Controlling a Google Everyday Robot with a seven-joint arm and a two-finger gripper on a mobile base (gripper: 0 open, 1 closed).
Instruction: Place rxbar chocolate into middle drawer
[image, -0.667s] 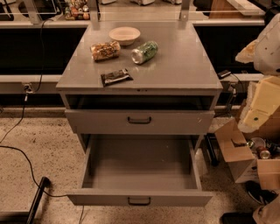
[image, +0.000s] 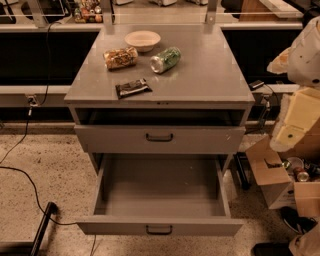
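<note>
The rxbar chocolate (image: 132, 88), a flat dark bar with pale print, lies on the grey cabinet top (image: 210, 75) near its front left edge. The middle drawer (image: 160, 195) is pulled out wide below, and its tray is bare; its black handle (image: 159, 229) is on the front panel. The upper drawer front (image: 160, 138) is shut beneath an open slot. The cream fingers of my gripper show at the right edge, beside the cabinet. My gripper is open there, and nothing is held in sight.
A tan snack bag (image: 120, 57), a pale bowl (image: 142, 39) and a green can (image: 166, 59) on its side sit at the back of the top. A cardboard box (image: 275, 180) with cans stands on the floor to the right. Black cables (image: 30, 185) run across the floor to the left.
</note>
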